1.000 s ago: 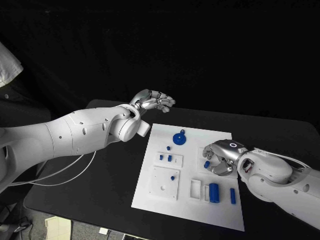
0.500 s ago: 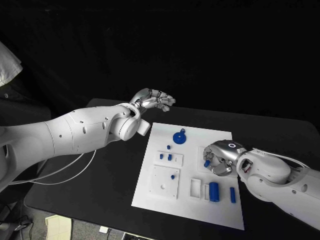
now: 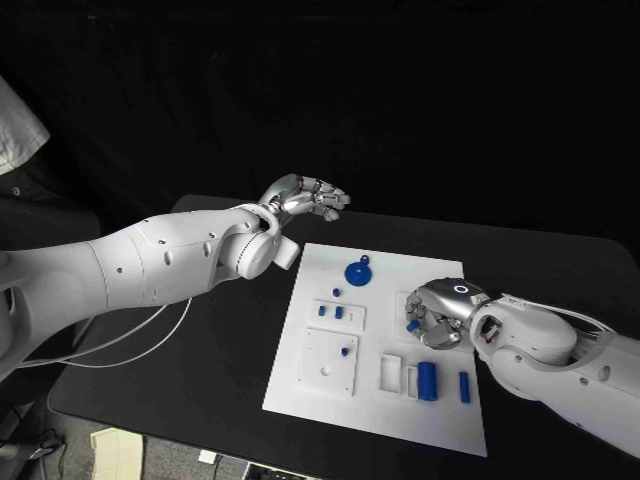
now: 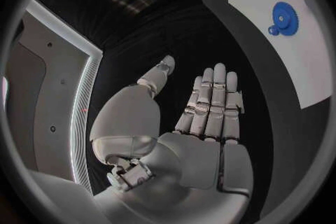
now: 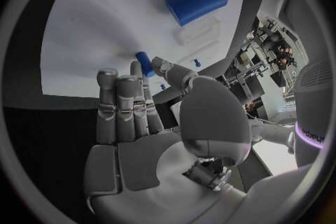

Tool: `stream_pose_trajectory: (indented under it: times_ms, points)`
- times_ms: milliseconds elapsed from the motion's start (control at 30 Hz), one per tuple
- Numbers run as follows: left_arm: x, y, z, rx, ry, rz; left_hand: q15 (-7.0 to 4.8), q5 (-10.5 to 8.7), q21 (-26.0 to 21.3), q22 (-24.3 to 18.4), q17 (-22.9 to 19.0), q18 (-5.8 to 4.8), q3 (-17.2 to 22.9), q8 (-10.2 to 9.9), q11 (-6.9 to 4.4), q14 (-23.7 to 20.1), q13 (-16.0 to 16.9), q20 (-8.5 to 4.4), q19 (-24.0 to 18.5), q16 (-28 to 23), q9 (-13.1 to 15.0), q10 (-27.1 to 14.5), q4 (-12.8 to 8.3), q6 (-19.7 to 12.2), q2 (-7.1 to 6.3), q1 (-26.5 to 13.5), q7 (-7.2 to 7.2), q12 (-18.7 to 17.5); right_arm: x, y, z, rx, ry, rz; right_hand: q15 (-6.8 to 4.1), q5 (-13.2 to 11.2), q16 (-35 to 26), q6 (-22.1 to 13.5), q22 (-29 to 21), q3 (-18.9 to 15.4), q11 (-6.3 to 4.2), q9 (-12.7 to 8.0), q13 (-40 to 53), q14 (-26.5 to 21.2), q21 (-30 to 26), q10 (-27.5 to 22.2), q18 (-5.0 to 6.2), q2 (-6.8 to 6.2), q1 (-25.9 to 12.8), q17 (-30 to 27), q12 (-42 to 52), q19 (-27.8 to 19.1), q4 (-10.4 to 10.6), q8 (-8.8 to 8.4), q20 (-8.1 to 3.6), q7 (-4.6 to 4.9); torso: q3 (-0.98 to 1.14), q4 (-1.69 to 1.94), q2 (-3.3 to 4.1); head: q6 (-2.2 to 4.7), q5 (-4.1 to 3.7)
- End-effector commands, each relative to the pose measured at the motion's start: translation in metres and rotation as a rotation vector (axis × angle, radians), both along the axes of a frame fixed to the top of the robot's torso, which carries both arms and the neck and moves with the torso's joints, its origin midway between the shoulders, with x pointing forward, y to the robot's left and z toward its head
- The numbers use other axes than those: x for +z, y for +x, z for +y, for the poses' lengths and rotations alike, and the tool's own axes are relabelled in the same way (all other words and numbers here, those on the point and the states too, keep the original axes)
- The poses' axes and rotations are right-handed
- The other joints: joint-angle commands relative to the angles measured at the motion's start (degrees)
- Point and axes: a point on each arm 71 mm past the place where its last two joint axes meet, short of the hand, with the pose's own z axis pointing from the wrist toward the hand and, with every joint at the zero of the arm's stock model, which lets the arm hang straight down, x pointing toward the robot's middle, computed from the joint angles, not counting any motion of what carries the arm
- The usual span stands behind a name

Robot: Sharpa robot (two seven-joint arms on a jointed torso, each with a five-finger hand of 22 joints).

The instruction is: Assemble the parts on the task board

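The white task board (image 3: 366,418) lies mid-table. On it are a blue gear (image 3: 358,275), a blue cylinder (image 3: 427,381) beside a white holder, a blue bar (image 3: 464,388) and small blue pegs (image 3: 340,314). My right hand (image 3: 438,312) hovers low over the board's right side, thumb and a finger closing on a small blue peg (image 3: 414,325). The right wrist view shows that peg (image 5: 143,63) at the fingertips, with the cylinder (image 5: 196,1) beyond. My left hand (image 3: 304,198) is raised past the board's far left corner, holding nothing, fingers (image 4: 210,103) loosely curled. The gear (image 4: 285,17) lies off to one side of it.
A white block (image 3: 332,362) with a blue peg stands on the board's left half. White cable (image 3: 118,345) loops over the table's left part under my left arm. Bare black table surrounds the board.
My right hand has crept slightly left and away across the board. The left hand has stayed put.
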Motion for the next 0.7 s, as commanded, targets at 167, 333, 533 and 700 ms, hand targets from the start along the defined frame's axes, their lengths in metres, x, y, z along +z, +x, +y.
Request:
stream_pose_trajectory:
  times_ms: [167, 333, 533, 700]
  points:
    - [0.0007, -0.0001, -0.0016, -0.003, -0.007, -0.002, 0.01, 0.17, -0.32, 0.07, 0.12, 0.67, 0.09, 0.25, 0.23, 0.35, -0.05, 0.02, 0.27, -0.30, -0.01, 0.15, 0.35, 0.03, -0.09, -0.14, 0.61, -0.31, -0.0015, -0.0023, 0.0028, 0.001, -0.019, -0.024, -0.37, -0.33, 0.38, 0.23, 1.07, -0.04, -0.23, 0.11, 0.13, 0.02, 0.40, 0.04, 3.99, 0.51, -0.43, 0.08, 0.27, 0.41, 0.26, 0.37, -0.19, -0.32, 0.01, 0.00, 0.00, -0.09, -0.04]
    - [0.0007, 0.0000, -0.0013, -0.002, -0.007, -0.002, 0.01, 0.17, -0.33, 0.08, 0.13, 0.67, 0.09, 0.24, 0.24, 0.34, -0.05, 0.02, 0.27, -0.32, -0.02, 0.15, 0.36, 0.01, -0.08, -0.15, 0.62, -0.32, 0.0006, -0.0024, 0.0023, -0.010, -0.009, -0.050, -0.79, -0.31, 0.47, 1.41, 1.03, 1.97, -0.67, 0.51, 0.65, 0.11, 0.54, 1.15, 3.99, 2.48, 1.09, 0.18, 0.85, 0.47, -0.27, 0.99, -0.33, -0.85, -0.02, 0.02, -0.01, -0.08, -0.05]
    - [0.0004, 0.0006, -0.0010, 0.000, -0.006, -0.001, 0.02, 0.17, -0.37, 0.09, 0.17, 0.67, 0.09, 0.21, 0.25, 0.33, -0.06, 0.03, 0.27, -0.36, -0.04, 0.12, 0.38, -0.08, -0.08, -0.17, 0.65, -0.36, 0.0029, -0.0043, 0.0007, -0.012, 0.008, -0.064, -0.99, -0.32, 0.62, 1.95, 1.04, 2.94, -0.88, 0.83, 1.14, 0.24, 0.92, 1.63, 3.99, 2.84, 0.86, 0.34, 1.02, 0.68, -0.70, 1.21, -0.25, -1.06, 0.01, 0.06, -0.01, -0.23, 0.05]
    - [0.0001, 0.0013, 0.0007, 0.006, -0.003, 0.000, 0.03, 0.17, -0.48, 0.16, 0.32, 0.65, 0.04, -0.01, 0.32, 0.33, -0.10, 0.03, 0.29, -0.48, -0.17, 0.01, 0.48, -0.59, -0.12, -0.31, 0.83, -0.51, 0.0060, -0.0065, 0.0012, -0.009, 0.030, -0.077, -1.08, -0.32, 0.69, 2.22, 1.03, 3.23, -0.97, 1.00, 1.39, 0.31, 1.13, 1.86, 3.99, 2.85, 0.61, 0.41, 1.08, 0.81, -0.88, 1.31, -0.25, -1.17, 0.08, 0.03, 0.01, -0.20, 0.20]
